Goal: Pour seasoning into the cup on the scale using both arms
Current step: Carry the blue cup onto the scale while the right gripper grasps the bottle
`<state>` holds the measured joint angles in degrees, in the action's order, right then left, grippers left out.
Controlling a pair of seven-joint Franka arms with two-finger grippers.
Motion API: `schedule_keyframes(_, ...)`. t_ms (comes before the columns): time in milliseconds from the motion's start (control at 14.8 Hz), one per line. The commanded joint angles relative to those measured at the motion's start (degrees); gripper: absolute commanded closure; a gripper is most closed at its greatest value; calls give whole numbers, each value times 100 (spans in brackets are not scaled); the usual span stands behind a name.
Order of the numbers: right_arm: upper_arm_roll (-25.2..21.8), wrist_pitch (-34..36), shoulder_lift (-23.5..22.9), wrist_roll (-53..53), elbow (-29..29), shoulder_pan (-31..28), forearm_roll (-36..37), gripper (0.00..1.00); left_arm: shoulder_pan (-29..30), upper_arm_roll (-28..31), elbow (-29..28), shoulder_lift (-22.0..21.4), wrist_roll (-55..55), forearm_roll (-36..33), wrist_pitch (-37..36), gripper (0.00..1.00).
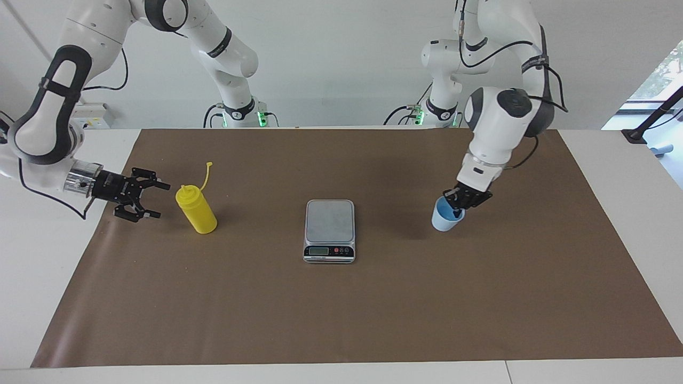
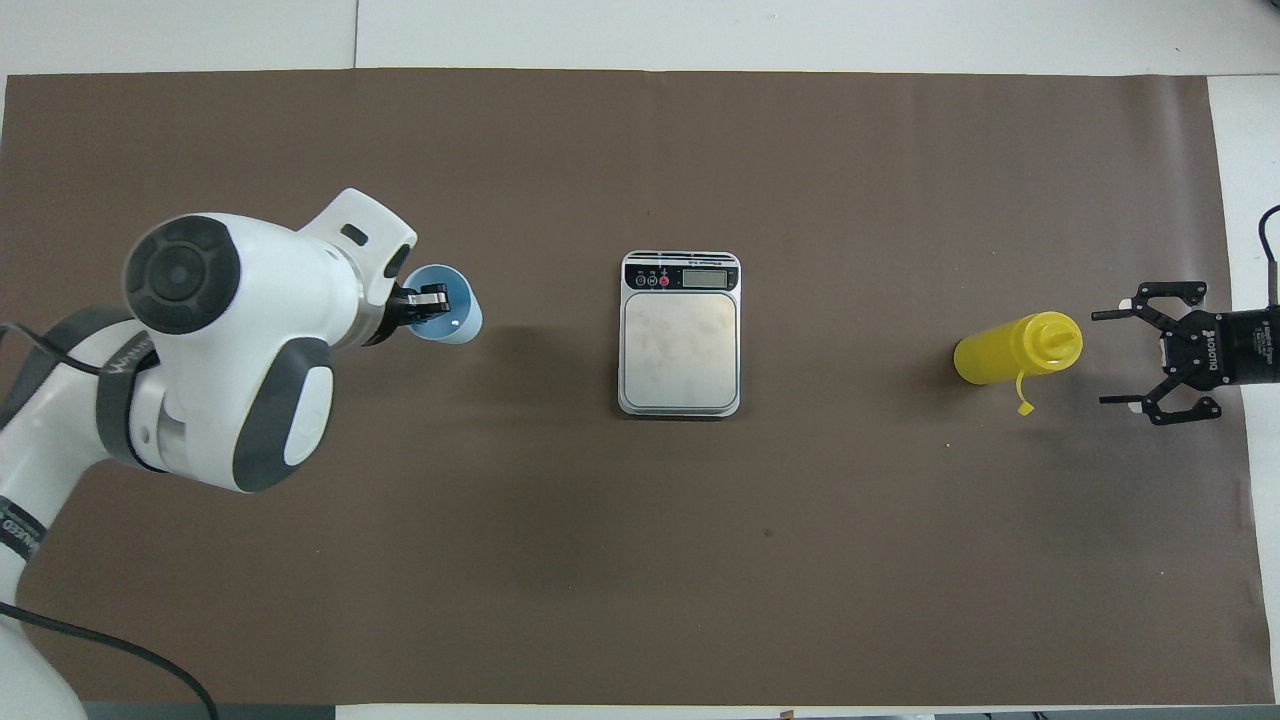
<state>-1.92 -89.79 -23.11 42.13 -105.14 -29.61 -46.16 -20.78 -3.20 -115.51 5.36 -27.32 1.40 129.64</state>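
Step in hand: my left gripper [image 1: 460, 201] is pinched shut on the rim of the light blue cup [image 1: 444, 220], one finger inside; I judge it is carrying the cup toward the kitchen scale [image 1: 330, 230], and the cup looks just off the mat, though I can't be sure.
Right gripper [image 1: 145, 199]: jaws wide, empty, just beside the yellow squeeze bottle [image 1: 196, 210], which stands upright toward the right arm's end of the table.
Next move: set the cup on the scale's steel platform, then close on the bottle.
Surface: brown paper mat [image 1: 341, 314] over a white table [image 1: 629, 176].
Room: plain white wall [image 1: 341, 64].
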Motion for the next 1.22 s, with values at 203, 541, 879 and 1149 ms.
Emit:
schedule_keyframes(203,60,-582,140,-179,-455,297,-306,0,-1296,109,1187,771,-2171,-536,-263,100)
schedule_keyframes(541,69,-847,149,-170,-516,543,-306,0,-1903,109,2207,1739,-3058,-956,-527,100)
schedule_keyframes(879,87,-944,149,-161,-534,675,-315,0,-1965,92,2121,1881,-3139,-1037,-115,100)
schedule_keyframes(1149,87,-952,149,-126,-534,780,-341,0,-1974,83,1822,1872,-3104,-1010,404,0)
